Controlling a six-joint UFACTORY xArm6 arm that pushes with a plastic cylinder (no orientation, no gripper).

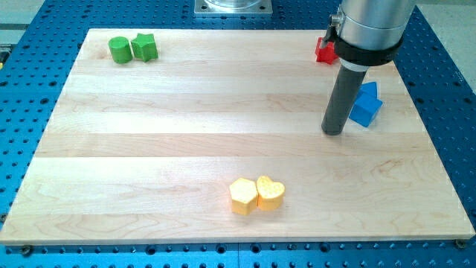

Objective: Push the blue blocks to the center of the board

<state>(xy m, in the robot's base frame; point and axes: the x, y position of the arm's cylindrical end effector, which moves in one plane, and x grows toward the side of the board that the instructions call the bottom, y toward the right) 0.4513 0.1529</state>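
My tip (334,132) just left of the blue block (366,105), its left part hidden by the rod, red block (324,50) half hidden behind the arm, no jaws here

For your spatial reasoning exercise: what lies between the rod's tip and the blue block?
Nothing. In the camera view my tip stands just to the view's left of the blue block, with only a thin strip of bare board between them.

No text, label, brand, number or sign is being shown anywhere on the wooden board (186,112), and nothing readable is being seen on the blocks or around the board.
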